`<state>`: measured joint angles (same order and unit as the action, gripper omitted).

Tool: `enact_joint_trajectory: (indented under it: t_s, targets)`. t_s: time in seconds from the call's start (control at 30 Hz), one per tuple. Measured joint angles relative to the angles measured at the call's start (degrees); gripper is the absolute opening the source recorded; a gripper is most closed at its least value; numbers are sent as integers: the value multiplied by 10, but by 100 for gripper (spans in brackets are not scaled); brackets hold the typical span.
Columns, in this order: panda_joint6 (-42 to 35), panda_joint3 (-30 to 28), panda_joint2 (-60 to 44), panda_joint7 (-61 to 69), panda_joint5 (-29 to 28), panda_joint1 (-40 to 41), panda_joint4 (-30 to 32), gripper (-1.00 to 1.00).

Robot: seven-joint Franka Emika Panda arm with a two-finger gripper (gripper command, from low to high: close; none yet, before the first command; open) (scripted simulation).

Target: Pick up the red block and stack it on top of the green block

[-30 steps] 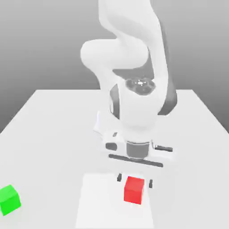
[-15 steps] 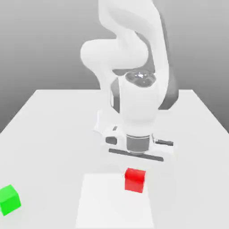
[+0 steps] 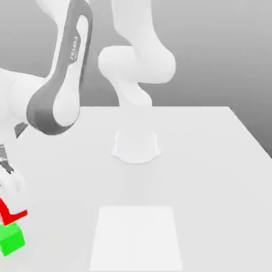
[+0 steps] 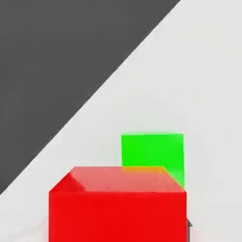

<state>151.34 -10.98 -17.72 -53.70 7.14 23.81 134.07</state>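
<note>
The red block (image 3: 10, 213) hangs at the exterior view's far left, just above the green block (image 3: 11, 239), which rests on the table near its left edge. My gripper (image 3: 7, 208) is shut on the red block, and the white hand partly hides it. In the hand view the red block (image 4: 118, 205) looms close. The green block (image 4: 152, 153) lies beneath and a little beyond it, partly covered by the red one.
The white table (image 3: 207, 159) carries a lighter square patch (image 3: 137, 236) at the front middle and the robot base (image 3: 136, 146) at the centre. My arm (image 3: 58, 101) reaches over the left side. In the hand view the table edge borders dark ground (image 4: 56, 71).
The red block was lifted off the square patch. The arm swung it to the exterior view's left, and it now hangs over the green block.
</note>
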Motion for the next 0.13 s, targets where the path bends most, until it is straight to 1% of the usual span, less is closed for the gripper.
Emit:
enact_joint_trajectory:
  t_s: [0.03, 0.13]
  targets:
    - [17, 5, -20, 6, 8, 6, -2, 100]
    - [17, 5, -20, 6, 8, 6, -2, 100]
